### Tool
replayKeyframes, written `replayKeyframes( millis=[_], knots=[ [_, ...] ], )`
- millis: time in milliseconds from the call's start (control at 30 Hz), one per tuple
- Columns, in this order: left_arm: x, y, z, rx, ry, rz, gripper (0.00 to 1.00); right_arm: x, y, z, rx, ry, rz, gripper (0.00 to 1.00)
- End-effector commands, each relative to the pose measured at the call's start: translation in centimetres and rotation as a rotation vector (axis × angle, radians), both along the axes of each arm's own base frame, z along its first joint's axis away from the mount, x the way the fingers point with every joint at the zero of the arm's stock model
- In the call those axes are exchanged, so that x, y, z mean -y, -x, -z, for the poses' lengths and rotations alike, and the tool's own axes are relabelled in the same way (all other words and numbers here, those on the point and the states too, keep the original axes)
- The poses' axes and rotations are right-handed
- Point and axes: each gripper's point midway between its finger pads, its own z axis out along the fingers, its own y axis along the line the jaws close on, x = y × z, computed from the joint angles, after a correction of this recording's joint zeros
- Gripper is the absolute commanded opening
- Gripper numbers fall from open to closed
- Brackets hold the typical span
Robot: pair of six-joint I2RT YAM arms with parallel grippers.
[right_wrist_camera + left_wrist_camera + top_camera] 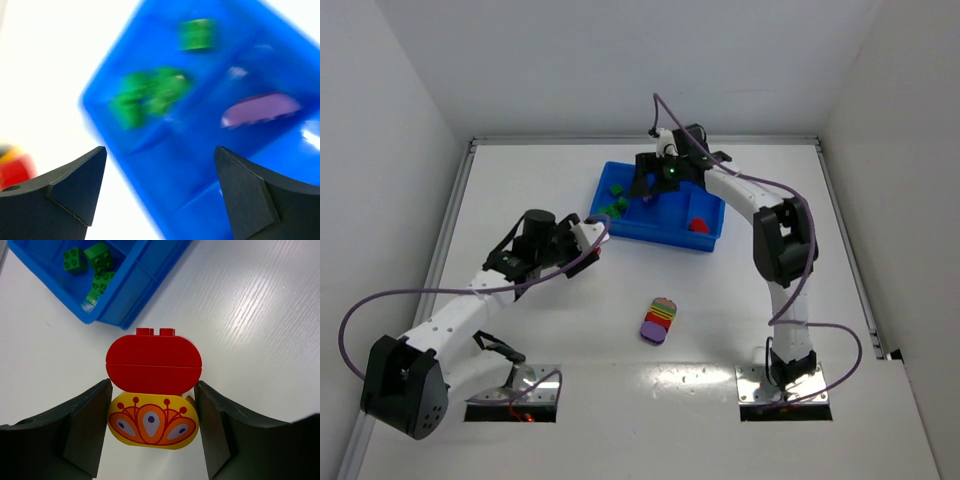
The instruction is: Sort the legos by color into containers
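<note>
- Left tool [152, 400] is part-way closed on a red-yellow pair [153, 360]. Its pads [87, 427] press the yellow brick's two ends, and the red half sticks out past the tips.
- The pair is hard, smooth, light plastic, so crushing is no worry. The ends are rounded and glossy, so it could pivot or slip in the pinch — a flat-side hold would likely be safer.
- It has two colours, so it probably needs pulling apart at the stud joint. Best to grab one brick per tool, across the flat faces.
- The pair and left tool sit just off the near-left corner of the tray [655, 240], over the desk [520, 180].
- Right tool [160, 195] has its jaws wide apart with nothing between them. It hangs over the far-left part of the tray; its wrist view is blurred.
- Under the right tool are the greens [150, 95] in the leftmost compartment and a purple brick [260, 109] in the next one to the right, both apart from the tool.
- A red brick [698, 225] lies in the rightmost compartment.
- A multicoloured stack [658, 320] lies on the desk, near of the tray and between the arms — well apart from both tools. It is light and stiff, and the layers look stud-locked, so it will likely take two tools to split.
</note>
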Motion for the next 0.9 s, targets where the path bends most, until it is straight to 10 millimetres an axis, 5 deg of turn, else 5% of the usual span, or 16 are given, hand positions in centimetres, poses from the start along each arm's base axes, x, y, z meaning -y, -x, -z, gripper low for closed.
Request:
replayKeyframes(
  millis=[0,133,167,300,867],
  knots=[
    [0.9,-0.6,-4.3,0.124,0.087,0.022,0.32,-2.4,3.7,-11.1,0.131,-0.275,-0.228,0.89],
    [1.4,-0.4,-5.3,0.158,0.143,0.030,0.32,-3.3,9.2,-10.9,-0.053,-0.459,-0.406,0.89],
    [1.5,-0.5,-5.5,0.168,0.147,0.030,0.32,-3.1,10.5,-9.3,-0.126,-0.479,-0.410,0.89],
    [1.5,-0.8,-6.3,0.173,0.166,0.011,0.32,-4.1,13.2,-9.2,-0.217,-0.546,-0.479,0.89],
    [1.9,-1.1,-7.6,0.194,0.197,0.001,0.32,-9.7,15.2,-9.6,-0.286,-0.612,-0.622,0.90]
  ],
)
